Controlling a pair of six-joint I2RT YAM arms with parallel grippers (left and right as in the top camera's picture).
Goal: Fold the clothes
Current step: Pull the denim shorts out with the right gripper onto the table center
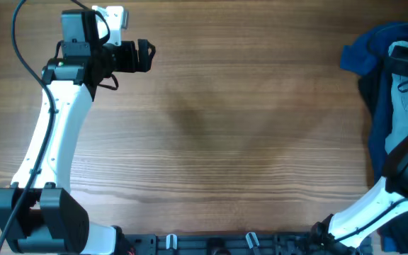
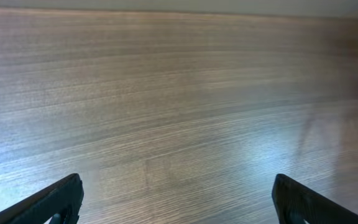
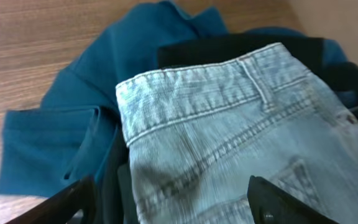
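The light blue denim shorts [image 3: 229, 137] lie atop darker garments [image 3: 61, 124] at the worktop's [image 1: 225, 127] right edge. The denim looks thick, limp and fairly heavy, so the stitched waistband [image 3: 197, 81] likely offers the firmest hold. The right gripper [image 3: 176, 200] hovers above them, fingers apart. The left gripper [image 2: 179, 202], far off, is also spread.

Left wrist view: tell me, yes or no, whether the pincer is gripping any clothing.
No, the left pincer stands wide open over the bare wooden table, with no cloth in it.

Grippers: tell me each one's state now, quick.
Left gripper: open, holding nothing.
Right gripper: open over the denim shorts, nothing gripped.
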